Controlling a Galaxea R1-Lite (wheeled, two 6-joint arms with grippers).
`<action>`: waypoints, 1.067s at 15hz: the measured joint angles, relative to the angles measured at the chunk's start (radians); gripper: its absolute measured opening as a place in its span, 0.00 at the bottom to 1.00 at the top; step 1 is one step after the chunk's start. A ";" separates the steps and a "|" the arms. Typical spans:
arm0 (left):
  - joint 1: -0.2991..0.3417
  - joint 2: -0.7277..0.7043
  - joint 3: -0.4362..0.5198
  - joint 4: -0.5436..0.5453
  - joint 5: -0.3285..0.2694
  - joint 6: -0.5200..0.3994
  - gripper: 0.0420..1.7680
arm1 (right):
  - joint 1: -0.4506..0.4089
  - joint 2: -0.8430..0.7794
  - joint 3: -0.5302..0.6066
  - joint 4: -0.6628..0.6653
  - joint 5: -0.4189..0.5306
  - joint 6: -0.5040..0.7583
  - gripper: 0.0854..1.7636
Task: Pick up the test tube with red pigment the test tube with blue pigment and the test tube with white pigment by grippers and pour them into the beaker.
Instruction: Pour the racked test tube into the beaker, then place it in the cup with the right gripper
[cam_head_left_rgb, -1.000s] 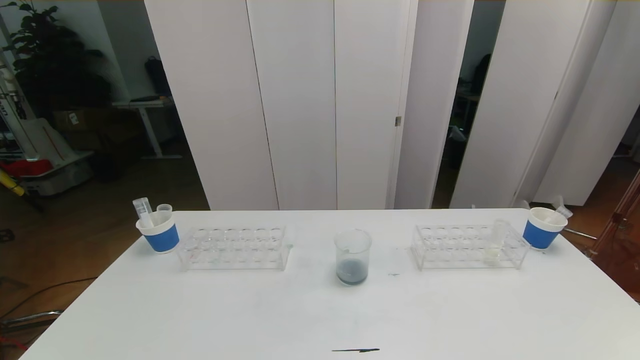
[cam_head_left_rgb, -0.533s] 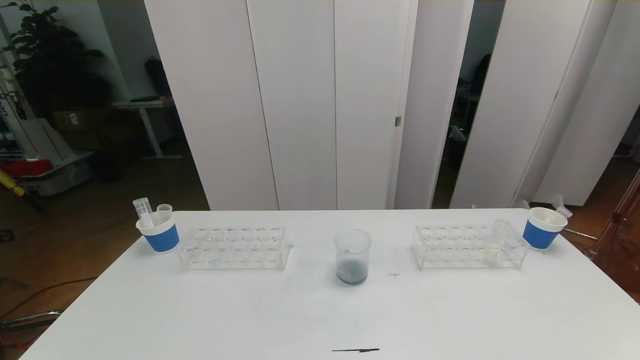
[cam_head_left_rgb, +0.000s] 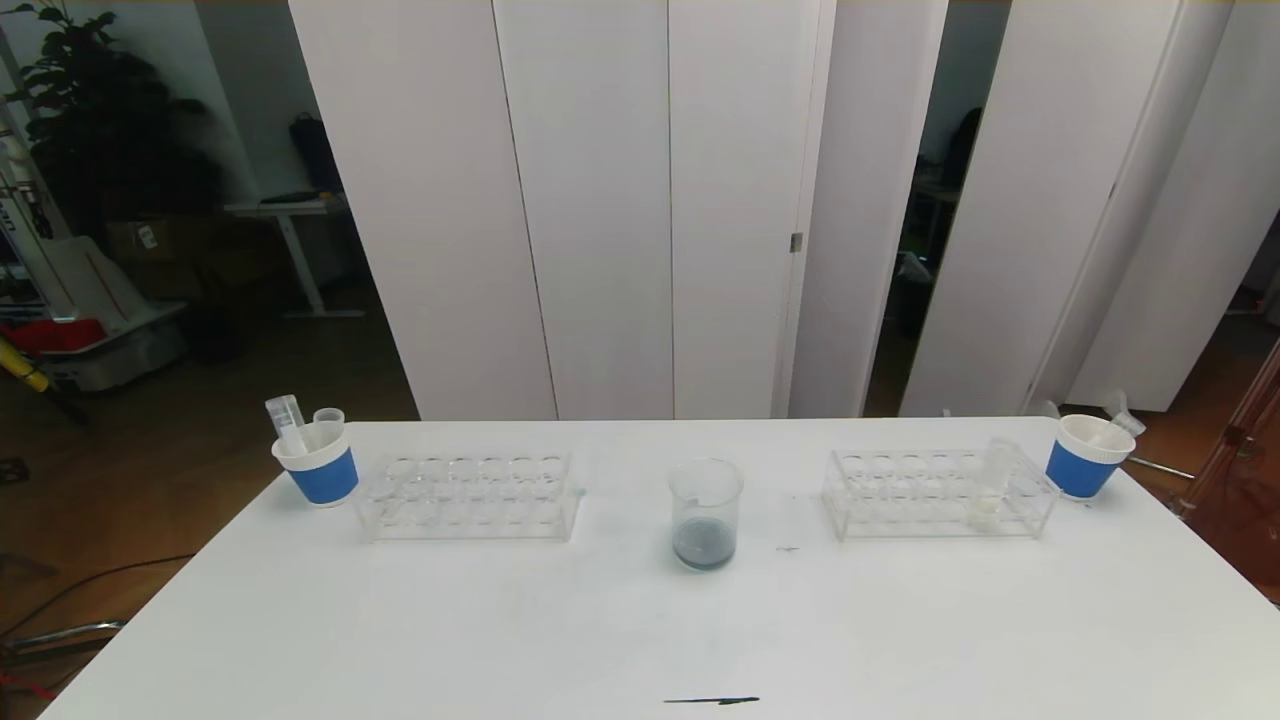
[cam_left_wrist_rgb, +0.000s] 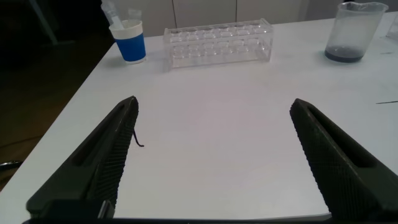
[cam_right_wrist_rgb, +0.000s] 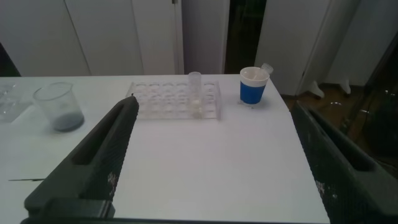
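The left end effector (cam_left_wrist_rgb: 211, 158) shows two long, dark grey-black fingers (cam_left_wrist_rgb: 99, 165) with a finely knurled, dotted grip texture on their inner faces. The right end effector (cam_right_wrist_rgb: 214, 165) matches it: two broad dark fingers (cam_right_wrist_rgb: 93, 162) with faintly speckled, matte surfaces.

Bench (cam_head_left_rgb: 400, 620): smooth, matt white top. Beaker (cam_head_left_rgb: 706, 514): clear, glossy glass holding dull grey-blue liquid. Left rack (cam_head_left_rgb: 468, 496) and right rack (cam_head_left_rgb: 938, 492): transparent, glossy plastic. Left cup (cam_head_left_rgb: 317, 463) and right cup (cam_head_left_rgb: 1087, 457): matt white paper with a blue band. Test tube with white pigment (cam_right_wrist_rgb: 195, 93): clear, smooth-walled. Left gripper (cam_left_wrist_rgb: 214, 162) and right gripper (cam_right_wrist_rgb: 217, 162): matt black fingers (cam_left_wrist_rgb: 106, 165) with finely knurled inner faces.
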 joint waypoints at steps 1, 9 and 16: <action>0.000 0.000 0.000 0.000 0.000 0.000 0.99 | 0.004 0.065 -0.035 -0.041 -0.010 0.003 0.99; 0.000 0.001 0.000 0.000 0.000 0.000 0.99 | 0.013 0.643 -0.153 -0.493 -0.037 0.010 0.99; 0.000 0.001 0.000 0.000 0.000 0.000 0.99 | 0.011 1.049 0.111 -1.071 -0.038 0.020 0.99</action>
